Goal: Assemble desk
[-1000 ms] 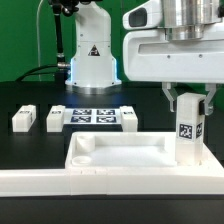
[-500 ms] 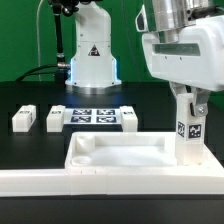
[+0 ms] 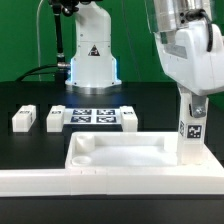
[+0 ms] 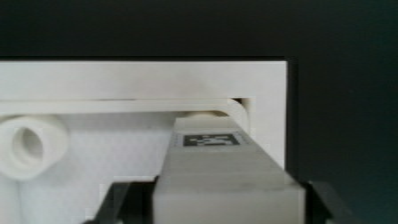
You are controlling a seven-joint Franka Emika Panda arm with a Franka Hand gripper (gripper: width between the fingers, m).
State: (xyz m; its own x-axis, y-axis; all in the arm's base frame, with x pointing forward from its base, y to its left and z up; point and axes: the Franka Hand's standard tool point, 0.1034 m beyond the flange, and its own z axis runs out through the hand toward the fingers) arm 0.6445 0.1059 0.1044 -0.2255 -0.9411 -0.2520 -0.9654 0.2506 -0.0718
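We see the pincer (image 3: 192,108) closed on a short square desk leg (image 3: 188,132), one finger on each side of it, and holding it upright. The leg bears a black-and-white tag on the face towards the exterior camera.

Its lower end sits in the corner of the desk top (image 3: 120,150) at the exterior view's right. We cannot tell whether it is fully seated. The desk top lies flat on the black surface (image 3: 30,150) like a shallow tray with a raised rim, and apart from that leg end its basin holds nothing loose.

In the wrist view the leg (image 4: 222,165) runs down between the dark fingers (image 4: 135,205) of the pincer (image 4: 222,205) to the corner of the desk top (image 4: 125,115). A round socket (image 4: 22,147) shows in the tray's floor, well to one side of the leg.

A long white rail (image 3: 100,184) lies just in front of the desk top. Behind the desk top, towards the exterior view's left, a loose leg (image 3: 23,119) and a second loose leg (image 3: 54,119) lie near each other on the surface, beside the marker board (image 3: 92,117).
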